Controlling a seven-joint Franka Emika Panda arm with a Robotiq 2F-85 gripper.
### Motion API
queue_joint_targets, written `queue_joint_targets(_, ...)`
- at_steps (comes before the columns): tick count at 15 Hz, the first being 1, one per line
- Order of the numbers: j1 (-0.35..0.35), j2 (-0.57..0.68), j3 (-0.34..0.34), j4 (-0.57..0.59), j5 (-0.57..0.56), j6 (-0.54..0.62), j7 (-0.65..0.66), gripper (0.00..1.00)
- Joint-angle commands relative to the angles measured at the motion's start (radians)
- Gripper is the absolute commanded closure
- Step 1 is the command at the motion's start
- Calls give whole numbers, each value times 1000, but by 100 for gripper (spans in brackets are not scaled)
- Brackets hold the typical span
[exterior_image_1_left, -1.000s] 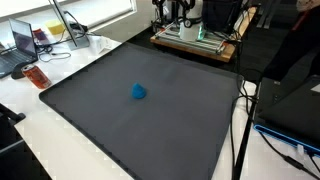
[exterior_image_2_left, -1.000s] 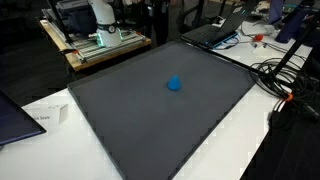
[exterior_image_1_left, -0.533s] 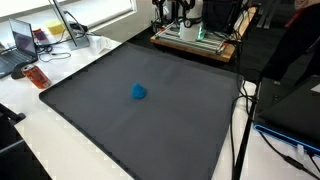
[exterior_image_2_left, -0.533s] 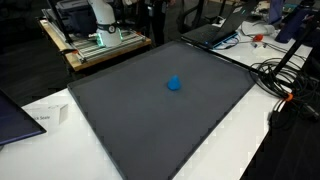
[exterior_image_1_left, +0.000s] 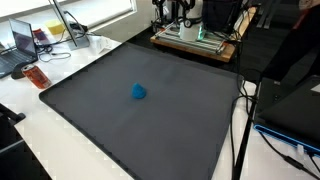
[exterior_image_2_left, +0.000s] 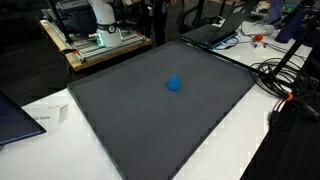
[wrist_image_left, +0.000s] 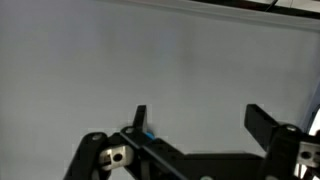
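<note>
Black fingers (wrist_image_left: 262, 121); pale grey screwed links (wrist_image_left: 98, 152); white arm (exterior_image_2_left: 101, 13)

Looking down at the whole dark mat (exterior_image_1_left: 170, 120) from two different corners in both exterior views; from the wrist, aimed onto it too.

The mat (exterior_image_1_left: 150, 125) is dark grey and matt, with a fine, even face like cloth or rubber and no shine in both exterior views. At its 8 o'clock side the bare bench (exterior_image_1_left: 50, 135) is white, smooth and faintly glossy, like laminate. The small blue lump (exterior_image_1_left: 139, 92) looks matt and soft-edged. At the mat's 3 o'clock edge a black cable (exterior_image_1_left: 238, 140) has a smooth sheath. In the wrist view the fingers (wrist_image_left: 262, 122) are black, matt and hard
</note>
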Motion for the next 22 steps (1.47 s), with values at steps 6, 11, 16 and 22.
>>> queue_joint_targets(6, 9, 156, 3, -13, 11, 360, 126, 0)
queue_joint_targets(11, -9, 277, 6, -31, -97, 600, 313, 0)
queue_joint_targets(16, -7, 362, -35, -22, -382, 678, 610, 0)
queue_joint_targets(22, 5, 436, -56, 21, -684, 647, 962, 0)
